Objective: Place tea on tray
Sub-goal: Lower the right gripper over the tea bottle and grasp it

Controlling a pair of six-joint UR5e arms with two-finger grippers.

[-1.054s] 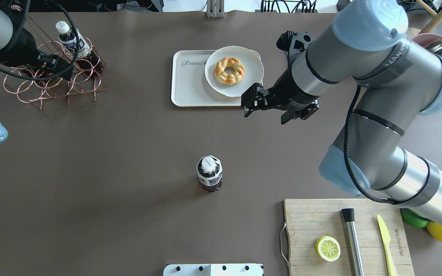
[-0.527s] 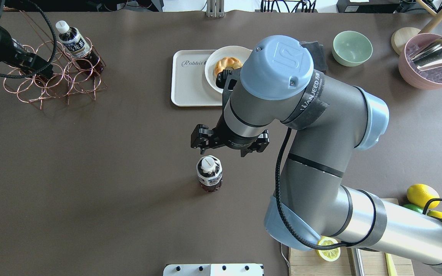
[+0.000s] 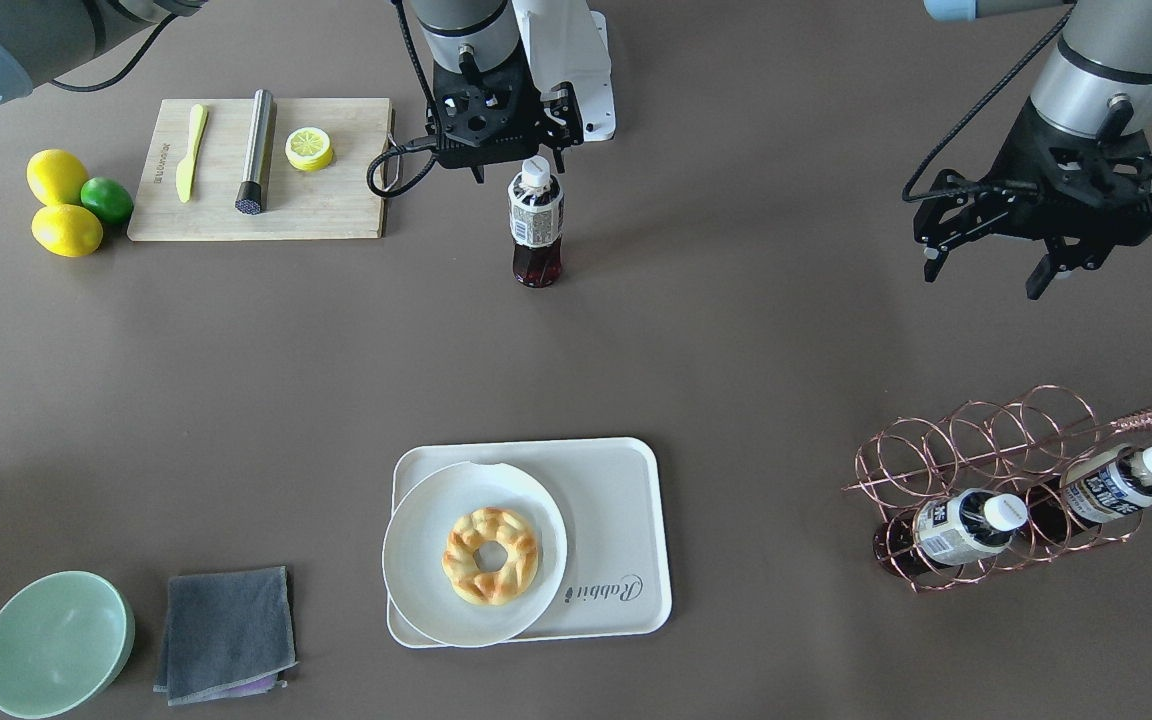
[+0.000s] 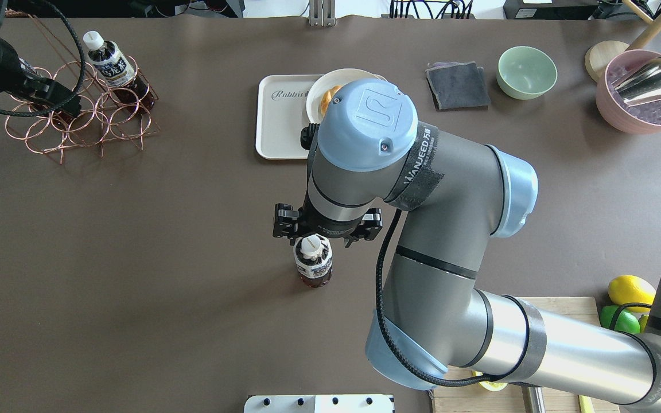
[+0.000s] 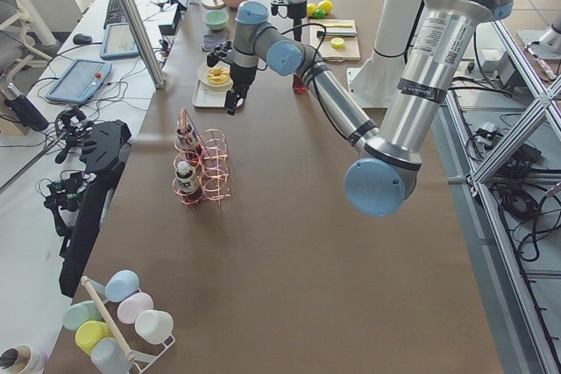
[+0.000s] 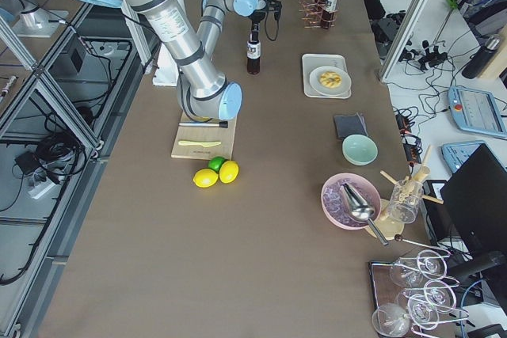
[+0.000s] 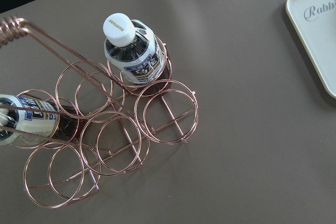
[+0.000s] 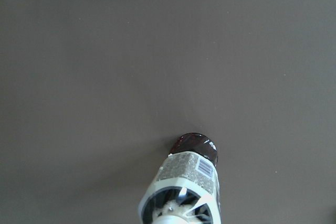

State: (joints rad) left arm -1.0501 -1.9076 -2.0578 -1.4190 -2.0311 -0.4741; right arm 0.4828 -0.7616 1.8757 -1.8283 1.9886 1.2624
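The tea (image 3: 536,225) is standing upright on the desk (image 3: 736,350), well apart from the tray (image 3: 621,500). The right hand (image 3: 516,168) is hovering just over its white cap (image 3: 534,172), with its fingers apart and holding nothing. The bottle is looking tall and thin, so I think a finger bumping the cap on the way down may be knocking it over. The plate (image 3: 421,540) with the donut (image 3: 489,555) is taking up much of the tray. Only the part with the writing is showing bare, so the bottle may be hitting the plate or tipping on the rim. The left hand (image 3: 984,275) is hanging open and empty near the wire rack (image 3: 976,452), which is holding two more bottles (image 3: 956,527).
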